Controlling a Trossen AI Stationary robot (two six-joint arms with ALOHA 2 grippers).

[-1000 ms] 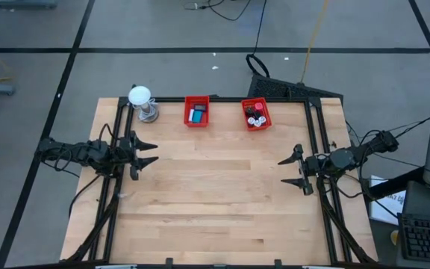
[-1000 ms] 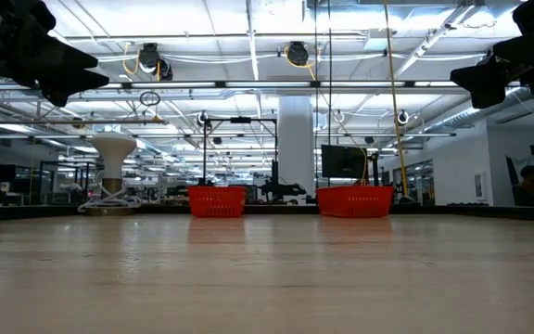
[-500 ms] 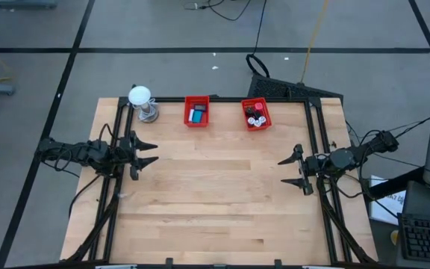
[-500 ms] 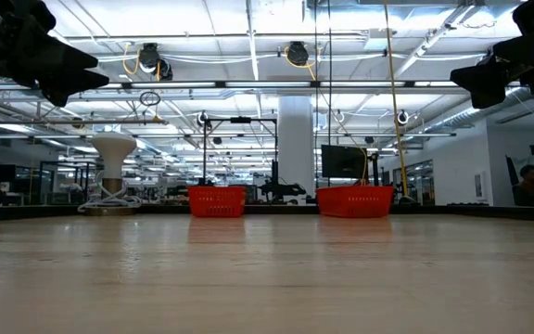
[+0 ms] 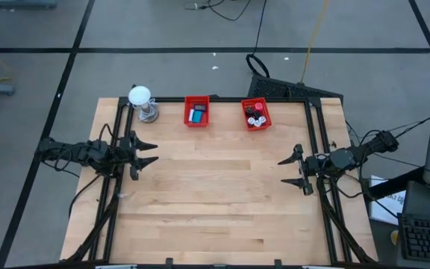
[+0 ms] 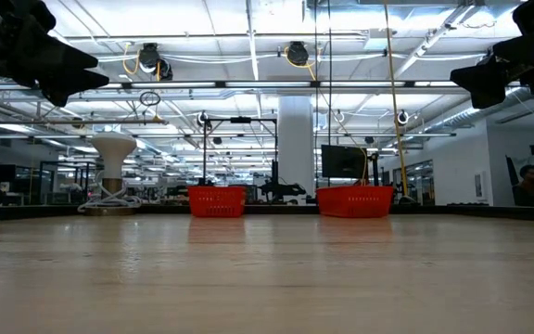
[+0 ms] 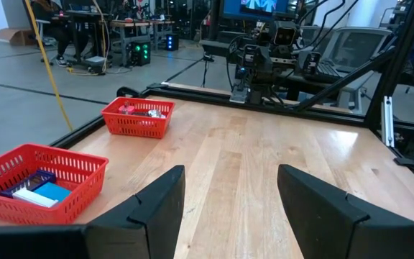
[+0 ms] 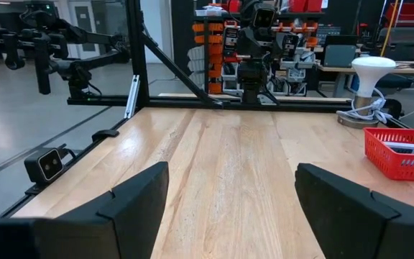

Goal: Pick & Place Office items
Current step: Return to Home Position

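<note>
table (image 5: 215, 209), left hand (image 5: 155, 153) and right hand (image 5: 281, 171) spread

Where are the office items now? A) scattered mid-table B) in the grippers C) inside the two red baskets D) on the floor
C: the high view shows the office items lying inside the left red basket and right red basket; left gripper and right gripper are open and empty.

Office items (image 5: 196, 115) inside the red bins (image 5: 196, 99) are too small to identify.
</note>
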